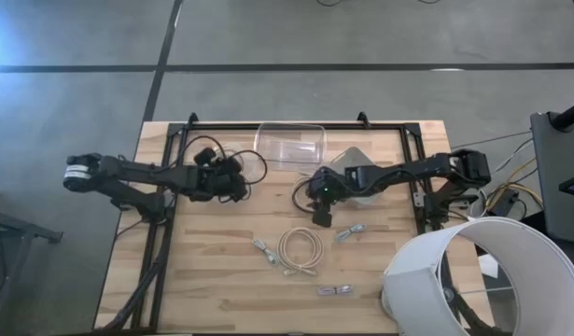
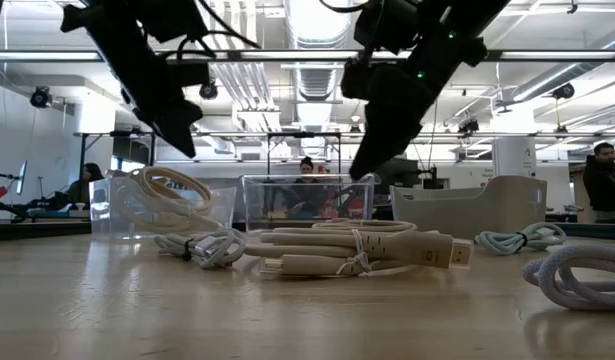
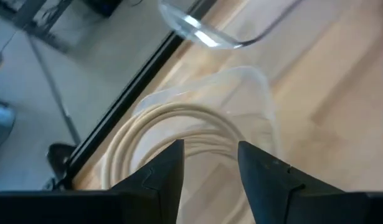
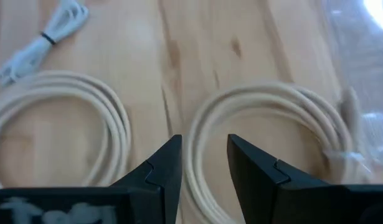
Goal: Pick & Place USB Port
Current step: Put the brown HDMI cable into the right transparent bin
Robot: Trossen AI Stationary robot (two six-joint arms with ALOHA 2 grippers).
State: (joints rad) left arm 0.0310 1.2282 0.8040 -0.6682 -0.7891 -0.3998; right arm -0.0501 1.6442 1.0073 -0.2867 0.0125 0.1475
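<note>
A cream USB cable (image 3: 179, 124) lies coiled in a small clear cup (image 3: 253, 93), which stands left of the clear box in the low view (image 2: 162, 205). My left gripper (image 3: 210, 165) hangs open just above that coil (image 1: 235, 179). My right gripper (image 4: 203, 158) is open and held above the table (image 1: 321, 213), over two more cream coils (image 4: 272, 124) (image 4: 66, 112) lying flat on the wood (image 1: 301, 250). Small white tied cables rest on the table nearby (image 1: 263, 250) (image 1: 350, 231) (image 1: 335, 291).
A clear rectangular box (image 1: 291, 145) stands at the far edge, with a white tray (image 1: 361, 159) beside it. A black frame (image 1: 417, 177) borders the work area. A large white lampshade (image 1: 473, 275) overhangs the near right corner. People show in the room beyond.
</note>
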